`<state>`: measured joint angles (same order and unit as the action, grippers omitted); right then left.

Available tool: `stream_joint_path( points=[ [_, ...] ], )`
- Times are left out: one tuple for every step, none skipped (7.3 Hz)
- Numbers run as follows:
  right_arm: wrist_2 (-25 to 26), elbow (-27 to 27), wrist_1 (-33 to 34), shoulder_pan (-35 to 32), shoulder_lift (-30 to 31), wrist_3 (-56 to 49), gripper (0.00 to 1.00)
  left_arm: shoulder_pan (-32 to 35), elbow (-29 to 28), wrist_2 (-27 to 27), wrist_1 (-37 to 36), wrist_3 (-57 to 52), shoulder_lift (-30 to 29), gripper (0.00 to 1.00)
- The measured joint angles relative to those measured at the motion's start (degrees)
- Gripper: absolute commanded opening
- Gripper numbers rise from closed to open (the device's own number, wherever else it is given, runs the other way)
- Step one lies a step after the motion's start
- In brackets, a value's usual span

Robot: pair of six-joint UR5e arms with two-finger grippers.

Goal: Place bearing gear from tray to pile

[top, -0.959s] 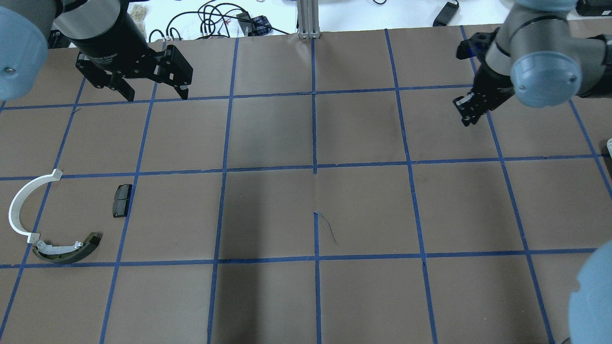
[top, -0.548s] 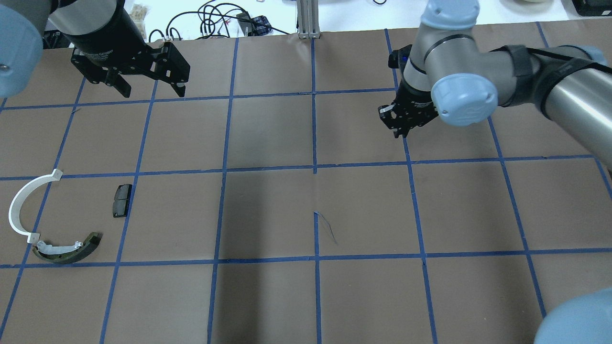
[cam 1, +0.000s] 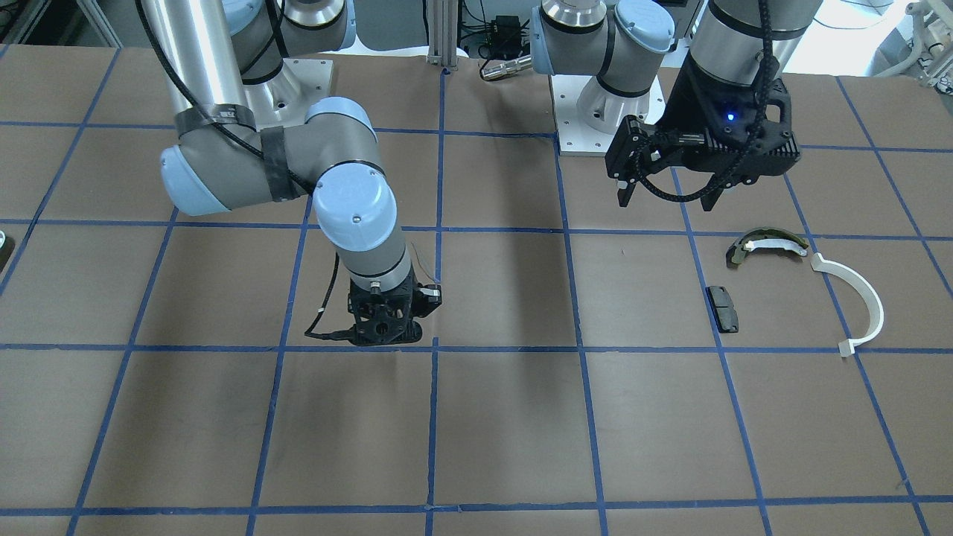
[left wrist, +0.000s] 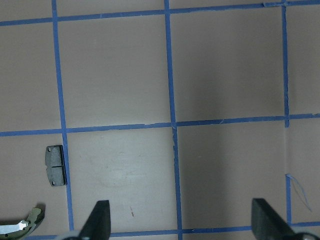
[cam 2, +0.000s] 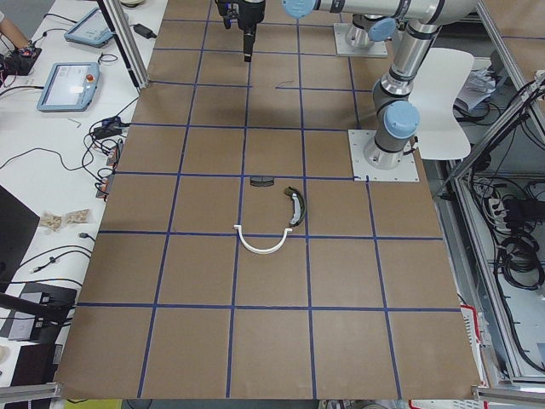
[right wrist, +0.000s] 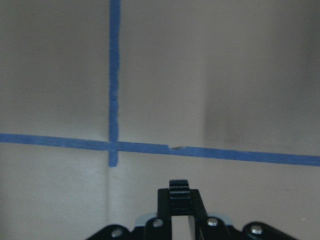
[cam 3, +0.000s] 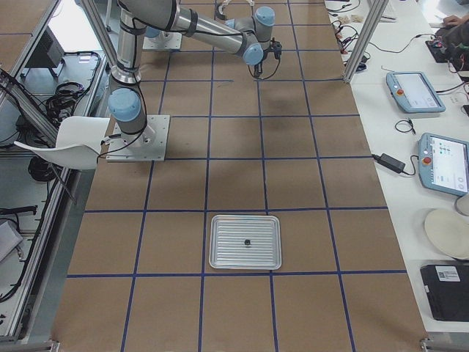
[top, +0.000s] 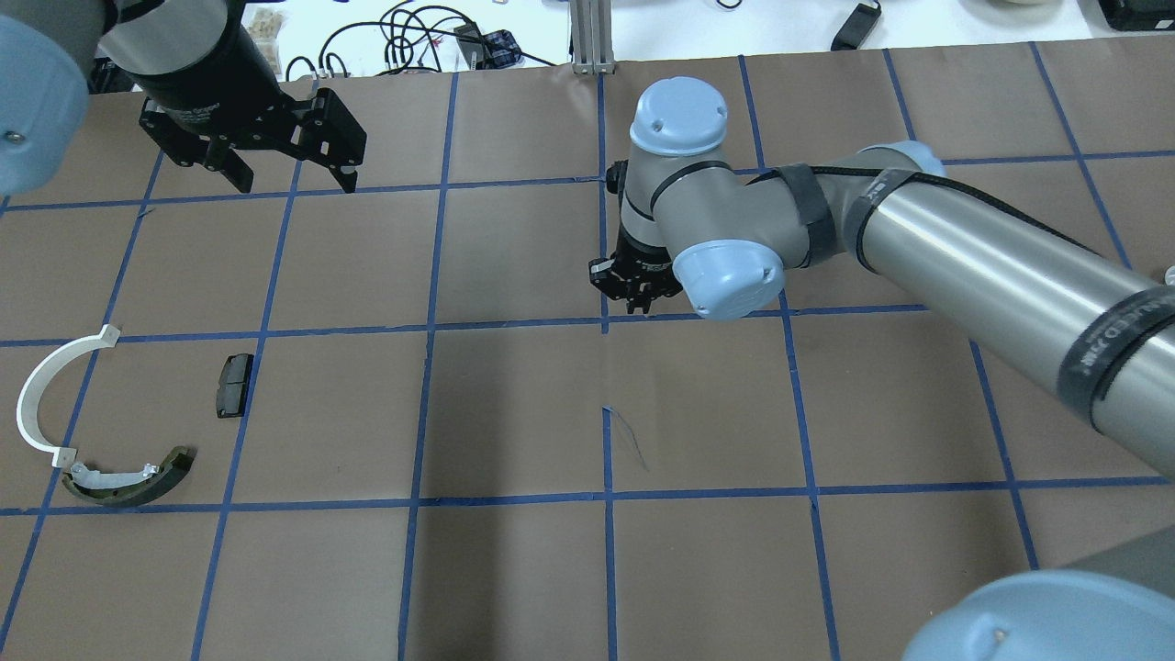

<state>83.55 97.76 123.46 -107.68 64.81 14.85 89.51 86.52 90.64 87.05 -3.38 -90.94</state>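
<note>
My right gripper (top: 633, 294) hangs over the table's middle, at a crossing of blue tape lines. It is shut on a small black toothed bearing gear (right wrist: 179, 191), which shows between the fingertips in the right wrist view. The pile lies far off at the table's left end: a white half-ring (top: 41, 395), an olive-and-white brake shoe (top: 128, 484) and a black pad (top: 234, 386). My left gripper (top: 296, 182) is open and empty, raised behind the pile. The left wrist view shows the pad (left wrist: 56, 165) and the shoe's tip (left wrist: 24, 225). The metal tray (cam 3: 220, 253) shows whole only in the exterior right view.
A small dark part (cam 3: 248, 242) lies in the middle of the tray. The brown table cover carries a grid of blue tape. An aluminium post (top: 592, 37) and cables (top: 413, 41) stand at the far edge. The right arm's long link (top: 991, 266) spans the right half.
My right arm has swept from the table's right end to its middle, still shut. My left gripper has barely moved. The pile parts have not moved.
</note>
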Motion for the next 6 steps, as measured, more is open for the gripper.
stream_joint_path(
  points=[
    [-1.0, 0.0, 1.4, -1.5, -1.2, 1.4, 0.01, 0.0, -0.3, 0.0, -0.4, -0.1, -0.4, 1.00],
    [-1.5, 0.0, 2.3, -3.0, -2.1, 2.0, 0.54, 0.0, -0.5, 0.1, -0.9, 0.0, -0.5, 1.00],
    [-1.7, 0.0, 3.2, -4.7, -2.7, 2.3, 0.79, 0.0, -0.5, 0.1, -1.1, 0.2, -0.5, 1.00],
    [-1.8, 0.0, 4.6, -5.6, -3.1, 2.4, 1.00, 0.0, -0.3, 0.0, -1.2, 0.5, -0.4, 1.00],
    [-1.7, -0.1, 5.6, -6.0, -3.4, 2.2, 1.00, 0.0, 0.1, -0.3, -1.3, 0.8, -0.3, 1.00],
    [-1.7, -0.5, 6.1, -5.9, -3.4, 1.9, 1.00, 0.0, 0.3, -0.5, -1.3, 0.9, -0.6, 1.00]
  ],
)
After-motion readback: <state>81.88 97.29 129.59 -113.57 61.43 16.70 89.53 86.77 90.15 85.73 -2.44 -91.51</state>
